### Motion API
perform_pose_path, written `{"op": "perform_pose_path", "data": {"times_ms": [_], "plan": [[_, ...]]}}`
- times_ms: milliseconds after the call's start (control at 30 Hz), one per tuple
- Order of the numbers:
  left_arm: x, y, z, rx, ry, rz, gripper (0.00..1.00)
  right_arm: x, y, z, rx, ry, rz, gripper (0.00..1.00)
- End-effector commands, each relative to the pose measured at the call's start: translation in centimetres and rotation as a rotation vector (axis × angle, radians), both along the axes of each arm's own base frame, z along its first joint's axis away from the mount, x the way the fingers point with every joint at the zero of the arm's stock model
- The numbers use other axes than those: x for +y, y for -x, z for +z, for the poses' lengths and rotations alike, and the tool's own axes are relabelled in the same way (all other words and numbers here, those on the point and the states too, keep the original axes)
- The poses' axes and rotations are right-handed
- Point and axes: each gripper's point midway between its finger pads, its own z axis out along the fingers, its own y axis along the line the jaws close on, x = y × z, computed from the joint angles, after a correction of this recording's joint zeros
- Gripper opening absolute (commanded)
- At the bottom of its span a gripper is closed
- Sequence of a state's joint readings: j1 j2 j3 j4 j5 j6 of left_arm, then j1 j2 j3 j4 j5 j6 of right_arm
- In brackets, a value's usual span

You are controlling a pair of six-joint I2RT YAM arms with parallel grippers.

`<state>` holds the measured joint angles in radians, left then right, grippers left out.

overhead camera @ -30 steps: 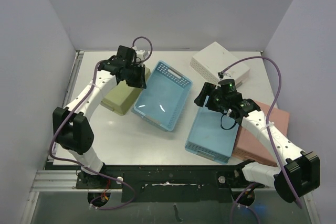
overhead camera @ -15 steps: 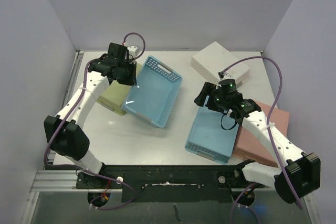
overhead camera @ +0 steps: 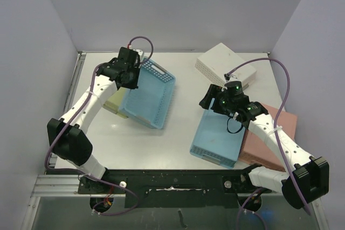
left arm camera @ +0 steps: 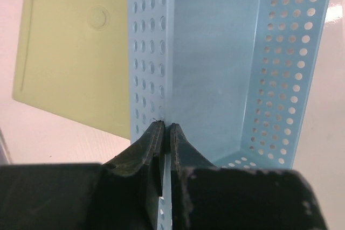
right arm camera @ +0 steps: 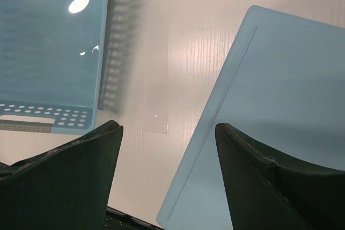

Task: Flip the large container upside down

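Top external view has the container (overhead camera: 146, 94) tilted a little, its left long side raised, at the left of the table (overhead camera: 156, 145), its mouth still facing mostly up. A yellow bin (overhead camera: 112, 103) lies just beside it. The left fingers (left arm camera: 146, 146) are pinched tight on its perforated wall. The right fingers (right arm camera: 81, 160) stand apart, holding nothing, over bare table beside a blue bin (right arm camera: 280, 95). The turn has only just begun. What is left is to roll the container over until its mouth meets the table, then let go.
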<state>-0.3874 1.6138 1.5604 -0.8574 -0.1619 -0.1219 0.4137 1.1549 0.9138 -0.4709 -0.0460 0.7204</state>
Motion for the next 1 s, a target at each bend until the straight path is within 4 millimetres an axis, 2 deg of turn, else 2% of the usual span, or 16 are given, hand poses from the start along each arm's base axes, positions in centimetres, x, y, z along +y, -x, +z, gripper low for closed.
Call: {"op": "perform_pose_path", "data": {"times_ms": [0,100,200,333,433,500,567,633,967], "plan": [[1.1,-1.2,5.8,-0.201,-0.16,0.086,0.0,0.9,-1.3,3.0,-0.089,-0.048,0.002,0.71],[0.8,-0.9,6.7,-0.24,-0.318,0.103,0.0,0.8,-1.4,3.1,-0.093,-0.044,0.001,0.71],[-0.7,-0.4,7.3,-0.286,-0.432,0.092,0.0,0.9,-1.4,3.1,-0.092,-0.044,0.002,0.71],[-3.1,0.0,6.4,-0.284,-0.497,0.034,0.0,0.7,-1.3,3.2,-0.096,-0.043,-0.006,0.71],[-4.7,0.1,4.7,-0.237,-0.513,-0.006,0.1,0.4,-1.2,3.5,-0.106,-0.041,-0.016,0.71],[-5.8,0.2,3.7,-0.213,-0.51,-0.031,0.27,0.2,-1.1,3.8,-0.115,-0.041,-0.023,0.71],[-7.0,0.1,3.0,-0.197,-0.489,-0.052,0.38,-0.1,-0.9,3.9,-0.121,-0.034,-0.035,0.71],[-8.0,0.0,3.0,-0.198,-0.446,-0.063,0.44,-0.4,-0.8,4.2,-0.129,-0.031,-0.044,0.71],[-16.3,1.5,2.8,-0.139,0.028,-0.229,0.46,-1.5,-0.3,4.9,-0.156,-0.019,-0.082,0.72]]}}
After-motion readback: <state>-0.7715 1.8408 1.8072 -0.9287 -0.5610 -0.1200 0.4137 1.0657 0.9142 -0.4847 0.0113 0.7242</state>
